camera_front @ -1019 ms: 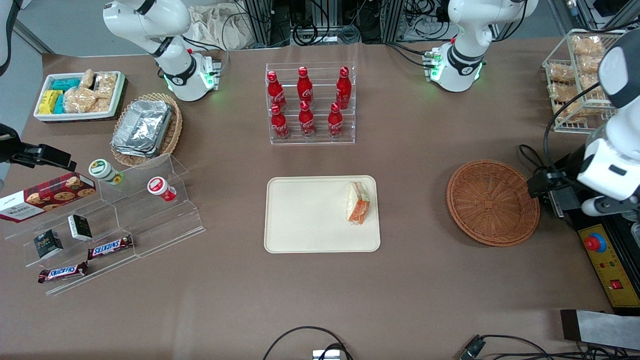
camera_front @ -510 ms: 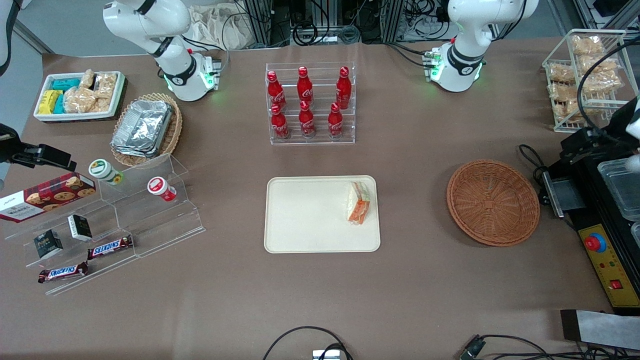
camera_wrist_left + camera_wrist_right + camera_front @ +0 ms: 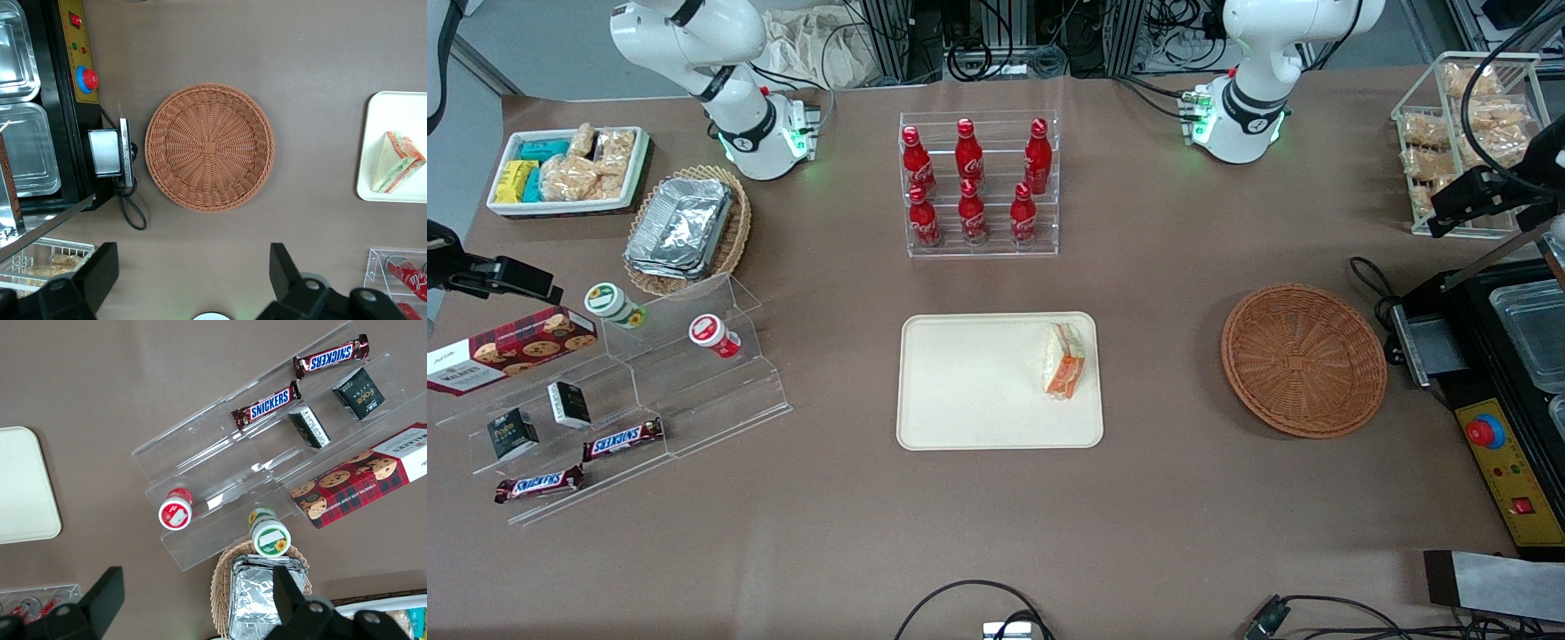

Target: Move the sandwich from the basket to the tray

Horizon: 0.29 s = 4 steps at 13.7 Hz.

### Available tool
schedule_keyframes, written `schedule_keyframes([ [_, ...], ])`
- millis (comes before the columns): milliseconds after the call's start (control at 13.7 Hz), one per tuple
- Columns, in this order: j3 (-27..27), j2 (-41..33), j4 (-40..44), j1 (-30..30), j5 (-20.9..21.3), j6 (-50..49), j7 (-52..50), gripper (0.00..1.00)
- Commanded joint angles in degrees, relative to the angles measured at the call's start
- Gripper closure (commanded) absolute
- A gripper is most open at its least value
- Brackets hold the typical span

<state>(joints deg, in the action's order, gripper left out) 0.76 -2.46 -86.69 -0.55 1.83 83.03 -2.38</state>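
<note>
While the sandwich (image 3: 1065, 360) is lying on the tray (image 3: 969, 391), at the tray's end nearer the basket (image 3: 1304, 359), I am seeing that basket sitting empty on the desk (image 3: 1192, 498). My hand (image 3: 190, 277) is hanging above the desk beside the basket, fingers spread wide, gripping nothing.

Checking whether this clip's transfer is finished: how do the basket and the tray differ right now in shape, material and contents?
The basket is round, reddish-brown wicker and holds nothing; the tray is a flat cream rectangle with rounded corners and carries the sandwich near its edge toward the basket. Both rest on the brown table. The gripper is open, high above the basket, holding nothing.
</note>
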Motion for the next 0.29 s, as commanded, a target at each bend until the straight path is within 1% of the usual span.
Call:
schedule_keyframes([
  [0, -0.6, -1.1, -0.9, 0.8, -0.9, -0.5, 0.7, 0.00],
  [218, -0.6, -1.0, -1.0, 1.2, -0.9, -0.4, 0.4, 0.00],
])
